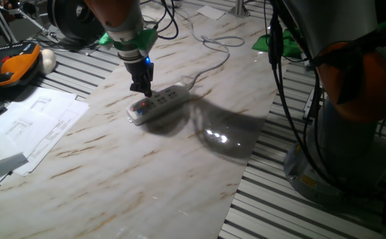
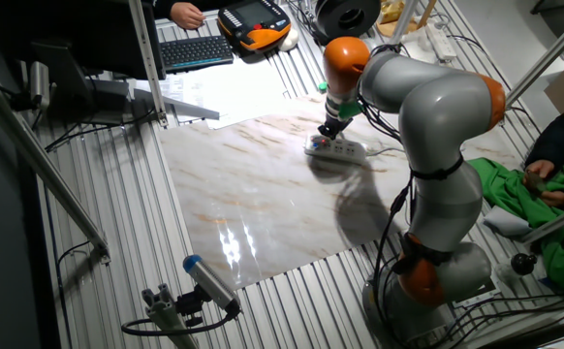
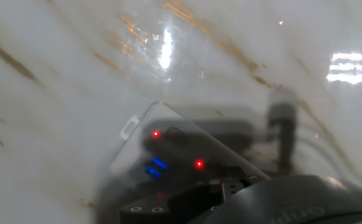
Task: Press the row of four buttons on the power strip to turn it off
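overhead glare on table (image 1: 180,166) | arm shadow | hand view blurred

A robotics lab is indicated by the slatted aluminium desk (image 2: 127,233), a keyboard (image 2: 196,50) and teach pendant (image 2: 254,23) at upper left, and loose cables (image 1: 173,26).

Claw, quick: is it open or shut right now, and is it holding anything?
Claw: down at the power strip; shut, and no grip on anything shows.
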Motion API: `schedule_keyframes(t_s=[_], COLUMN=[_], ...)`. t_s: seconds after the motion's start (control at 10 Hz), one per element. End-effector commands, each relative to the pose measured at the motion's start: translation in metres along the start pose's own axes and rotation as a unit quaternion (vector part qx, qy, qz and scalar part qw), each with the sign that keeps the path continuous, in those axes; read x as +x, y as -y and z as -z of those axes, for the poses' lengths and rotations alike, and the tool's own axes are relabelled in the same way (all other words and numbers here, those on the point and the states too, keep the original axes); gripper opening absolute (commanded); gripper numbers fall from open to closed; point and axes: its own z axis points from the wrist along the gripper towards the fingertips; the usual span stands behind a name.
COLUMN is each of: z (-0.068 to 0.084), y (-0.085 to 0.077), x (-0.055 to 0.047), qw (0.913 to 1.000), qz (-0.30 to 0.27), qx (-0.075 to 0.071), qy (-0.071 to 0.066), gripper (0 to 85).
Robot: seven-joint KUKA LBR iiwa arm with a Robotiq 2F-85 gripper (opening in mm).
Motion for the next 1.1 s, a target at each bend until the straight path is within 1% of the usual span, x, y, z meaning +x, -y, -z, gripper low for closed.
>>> schedule_keyframes(t_s=[0.0,0.3,0.5,0.6,0.7,0.8,0.9,1.0], z=[-0.002,-0.010,-0.017,-0.016,-0.008,0.003,0.008,0.008], y=[-0.001,-0.001,-0.004,-0.004,-0.005,-0.006,-0.006,-0.006], x=[-0.001,-0.002,-0.001,0.000,0.000,0.001,0.002,0.002], qw=[1.0000,1.0000,0.9999,1.0000,0.9999,0.9998,0.9998,0.9996], qz=[0.000,0.002,0.002,0.001,-0.005,-0.013,-0.016,-0.020], qx=[-0.001,-0.002,-0.003,-0.005,-0.010,-0.013,-0.012,-0.017], qy=[0.001,0.004,0.011,0.008,0.002,-0.006,-0.007,-0.006], gripper=[0.0,0.0,0.0,0.0,0.0,0.0,0.0,0.0])
